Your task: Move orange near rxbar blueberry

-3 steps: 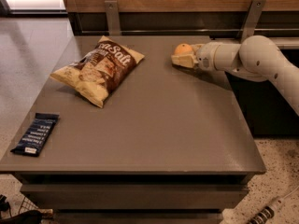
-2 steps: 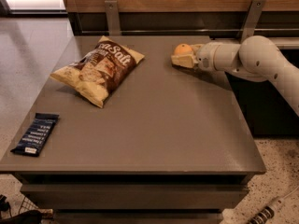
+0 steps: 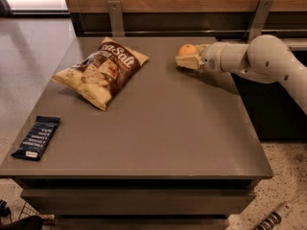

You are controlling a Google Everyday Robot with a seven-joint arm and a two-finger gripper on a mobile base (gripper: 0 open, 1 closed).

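One orange [image 3: 187,49] clasped in claw [image 3: 186,56], over table's [image 3: 168,128] far right side

Dim, glare top-left, soft shadow under hand [image 3: 186,59] back-right.

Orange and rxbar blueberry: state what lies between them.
Camera view: the near corner of the chip bag sits between the orange, beside the gripper at the far right, and the rxbar blueberry front-left; otherwise bare tabletop.
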